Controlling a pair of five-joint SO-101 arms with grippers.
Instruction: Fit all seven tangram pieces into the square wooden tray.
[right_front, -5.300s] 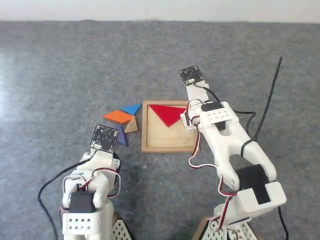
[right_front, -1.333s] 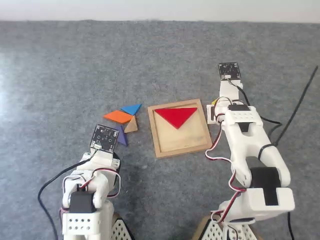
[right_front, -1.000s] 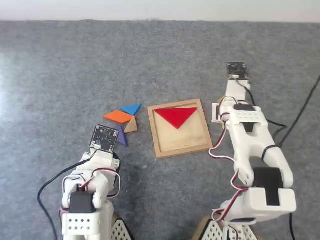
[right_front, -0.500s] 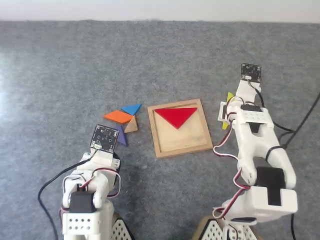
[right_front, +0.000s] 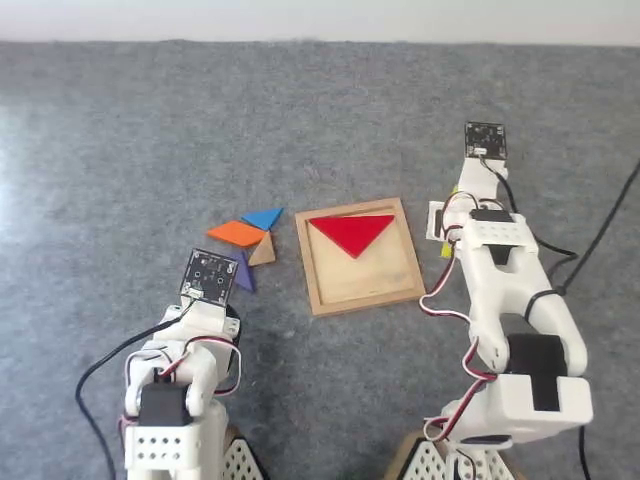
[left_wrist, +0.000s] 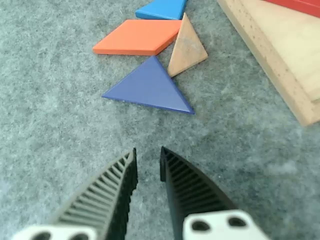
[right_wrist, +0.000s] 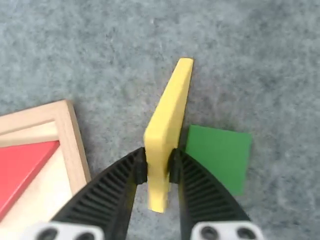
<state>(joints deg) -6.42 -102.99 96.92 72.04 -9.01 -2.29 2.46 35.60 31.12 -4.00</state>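
Right gripper (right_wrist: 159, 154) pinched the yellow tangram piece (right_wrist: 170, 105) edge-on; this thin hold could let it pivot or slip. Left gripper (left_wrist: 148, 152) hung slightly parted, empty.

Right arm (right_front: 490, 260) is off the tray's (right_front: 320, 300) right edge and now sits over the mat just right of it. It overshoots further right half a second ago, then comes back a little toward the tray. Right gripper (right_wrist: 159, 160) now pinches the yellow piece (right_wrist: 167, 125) on edge there. Tray is shifted right and turned slightly counterclockwise, carrying the red triangle (right_front: 352, 233) with it. The gap to the loose pieces on its left is wider.
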